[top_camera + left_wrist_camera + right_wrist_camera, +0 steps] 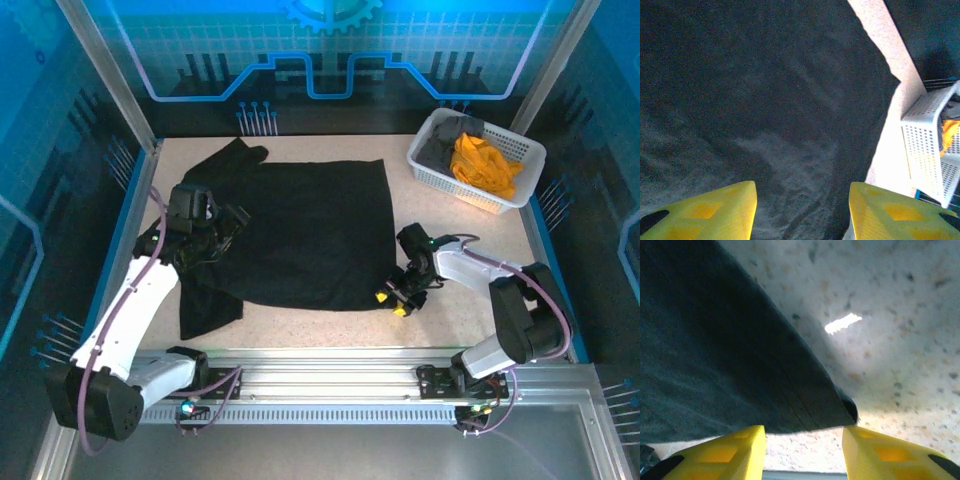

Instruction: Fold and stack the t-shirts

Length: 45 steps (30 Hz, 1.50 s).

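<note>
Now the black shirt (pixel 310 230) lies spread out. Over its left side our left gripper (pixel 802 205) hovers, fingers half apart, holding nothing. At its near right corner our right gripper (pixel 804 445) brackets the cloth, fingers apart, not yet clamped. If we close too shallow, that corner could slip; uneven lifts could bunch the fold. Beyond its right edge, the orange shirt (pixel 485 165) and grey shirt (pixel 445 140) wait in the basket (pixel 455 190).
</note>
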{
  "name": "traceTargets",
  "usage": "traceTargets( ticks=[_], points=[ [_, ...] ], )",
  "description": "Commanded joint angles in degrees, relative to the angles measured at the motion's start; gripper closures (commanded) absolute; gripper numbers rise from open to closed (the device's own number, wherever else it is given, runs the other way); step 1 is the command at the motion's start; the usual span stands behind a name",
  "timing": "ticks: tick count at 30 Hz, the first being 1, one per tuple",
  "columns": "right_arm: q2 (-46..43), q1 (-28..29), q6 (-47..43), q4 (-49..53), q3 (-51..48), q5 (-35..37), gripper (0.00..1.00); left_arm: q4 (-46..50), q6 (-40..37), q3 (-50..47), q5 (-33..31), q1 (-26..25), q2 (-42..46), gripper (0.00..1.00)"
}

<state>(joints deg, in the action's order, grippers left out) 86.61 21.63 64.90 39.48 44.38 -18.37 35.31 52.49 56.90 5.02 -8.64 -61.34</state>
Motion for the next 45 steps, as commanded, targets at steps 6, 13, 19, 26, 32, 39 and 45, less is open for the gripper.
traceTargets(
  ticks=[6, 13, 19, 26, 32, 39, 45],
  points=[
    [4.5, -3.7, 2.4, -0.8, 3.0, 4.5, 0.87, 2.5, -1.1, -0.2, 0.7, -0.3, 5.0, 0.49],
    [5.7, -16.3, -7.9, 5.6, 14.4, 13.3, 1.0, 10.4, -2.2, 1.8, -5.5, -0.3, 4.8, 0.49],
    [11.4, -24.0, -17.1, 10.4, 23.1, 12.6, 1.0, 18.1, -1.2, -1.5, -11.8, 1.5, 4.8, 0.54],
    [14.3, -25.9, -19.4, 10.0, 23.9, 12.6, 1.0, 13.2, -0.4, -12.4, -7.8, 11.4, 3.6, 0.6],
    [17.2, -26.0, -22.3, 10.6, 26.4, 12.4, 1.0, 1.8, -4.0, -18.2, -4.2, 17.7, -3.0, 0.65],
    [17.3, -26.5, -22.5, 10.5, 26.2, 11.3, 1.0, -6.2, -9.7, -18.8, 0.0, 18.4, -13.9, 0.6],
    [17.4, -26.2, -21.6, 10.3, 26.1, 10.7, 1.0, -11.4, -8.6, -20.5, 4.2, 18.3, -20.0, 0.66]
  ],
)
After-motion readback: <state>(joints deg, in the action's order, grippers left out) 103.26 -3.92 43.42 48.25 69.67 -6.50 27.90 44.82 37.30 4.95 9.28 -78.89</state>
